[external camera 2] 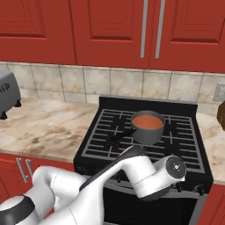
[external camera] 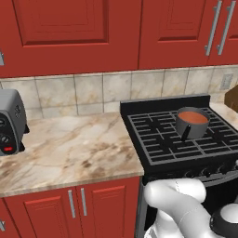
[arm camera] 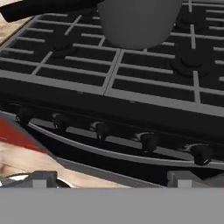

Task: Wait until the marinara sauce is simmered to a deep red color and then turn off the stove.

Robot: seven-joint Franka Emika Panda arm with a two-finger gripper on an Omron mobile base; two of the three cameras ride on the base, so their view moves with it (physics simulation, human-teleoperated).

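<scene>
A grey saucepan [external camera: 192,123] stands on the stove [external camera: 158,139] grates; a toaster [external camera: 10,122] sits on the marble counter [external camera: 69,148].

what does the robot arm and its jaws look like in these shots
The arm is glossy white, built of thick rounded tubular segments with dark grey bands at the joints. One joint ends in a round grey cap with a small pale disc at its centre. No loose cables or markings show. In the hand view the gripper shows two small, blocky dark grey tips.
</scene>
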